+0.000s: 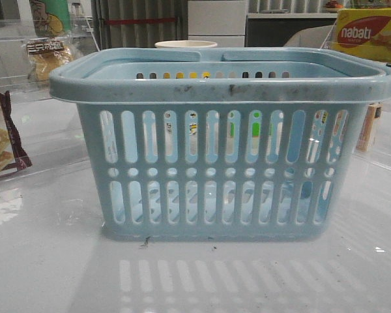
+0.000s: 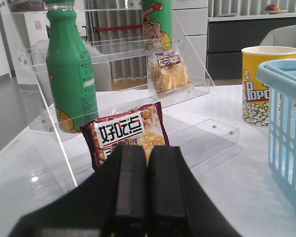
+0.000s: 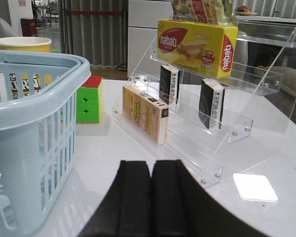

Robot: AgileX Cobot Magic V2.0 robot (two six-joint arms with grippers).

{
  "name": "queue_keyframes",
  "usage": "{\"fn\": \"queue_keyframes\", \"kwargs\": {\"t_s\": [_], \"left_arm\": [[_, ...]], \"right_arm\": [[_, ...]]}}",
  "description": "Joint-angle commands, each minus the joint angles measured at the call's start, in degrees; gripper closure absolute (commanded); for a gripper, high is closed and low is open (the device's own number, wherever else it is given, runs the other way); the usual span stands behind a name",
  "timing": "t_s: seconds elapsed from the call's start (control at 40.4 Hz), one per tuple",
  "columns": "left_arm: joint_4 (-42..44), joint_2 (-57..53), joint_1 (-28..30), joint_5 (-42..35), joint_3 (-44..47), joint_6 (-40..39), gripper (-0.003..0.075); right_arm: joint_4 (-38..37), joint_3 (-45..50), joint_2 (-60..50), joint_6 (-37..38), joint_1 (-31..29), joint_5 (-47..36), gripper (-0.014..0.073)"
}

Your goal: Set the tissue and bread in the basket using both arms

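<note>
On my left wrist feed the left gripper (image 2: 147,192) has its two black fingers pressed together with nothing between them, and on the right wrist feed the right gripper (image 3: 151,197) is likewise closed on nothing. Just beyond the left fingers I see a maroon-edged cracker packet (image 2: 126,136) leaning on the lowest step of a clear acrylic rack (image 2: 197,143), with a green bottle (image 2: 71,74) a step higher and the bread (image 2: 169,73), golden buns in a clear bag with a dark label strip, farther back on that same step. A yellow popcorn cup (image 2: 261,84) stands on the table just behind the basket (image 2: 286,123). Beyond the right fingers a second clear rack (image 3: 212,128) carries two small black packs, the tissue (image 3: 212,103) and its twin (image 3: 169,84), on its middle step, the yellow nabati box (image 3: 197,42) above them and an orange carton (image 3: 145,112) on the lowest step. A colour cube (image 3: 89,98) sits between that rack and the basket. In the front view the pale blue basket fills the middle of the table (image 1: 195,274).
</note>
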Motion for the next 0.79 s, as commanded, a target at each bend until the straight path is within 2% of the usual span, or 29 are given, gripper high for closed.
{"fn": "queue_keyframes", "kwargs": {"t_s": [0.0, 0.569, 0.768], "left_arm": [[-0.05, -1.02, 0.00, -5.16, 0.10, -0.08, 0.0629], [0.02, -1.02, 0.00, -5.59, 0.10, -0.08, 0.0629], [0.02, -1.02, 0.00, -12.03, -0.65, -0.08, 0.0629]], "right_arm": [[-0.24, 0.05, -1.03, -0.33, 0.03, -5.34, 0.0526], [-0.24, 0.05, -1.03, -0.33, 0.03, -5.34, 0.0526], [-0.24, -0.13, -1.02, -0.33, -0.03, -8.19, 0.0526]]}}
